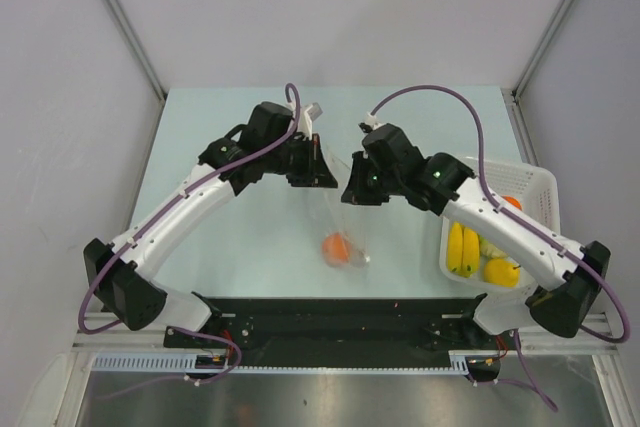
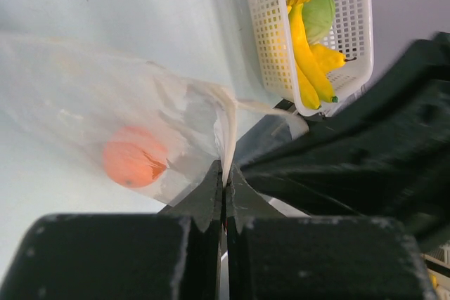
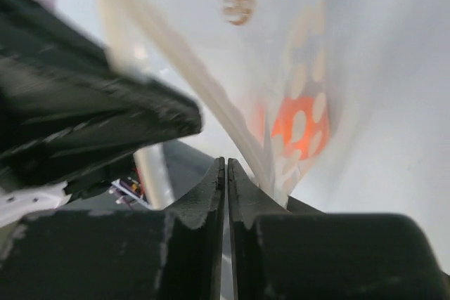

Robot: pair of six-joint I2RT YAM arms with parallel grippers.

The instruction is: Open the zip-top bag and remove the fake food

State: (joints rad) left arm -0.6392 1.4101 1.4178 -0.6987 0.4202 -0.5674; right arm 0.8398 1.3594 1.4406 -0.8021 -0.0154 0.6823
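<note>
Bench point(image 1: 240, 237) carries the zip-top bag point(image 1: 335, 215), mouth lifted so I can part it from both sides. Left tool point(image 2: 225, 173) clamped on one lip; right tool point(image 3: 226, 168) pressed together beside the other (film caught? can't tell). Orange fake food point(image 2: 133, 156) sits inside, low
</note>
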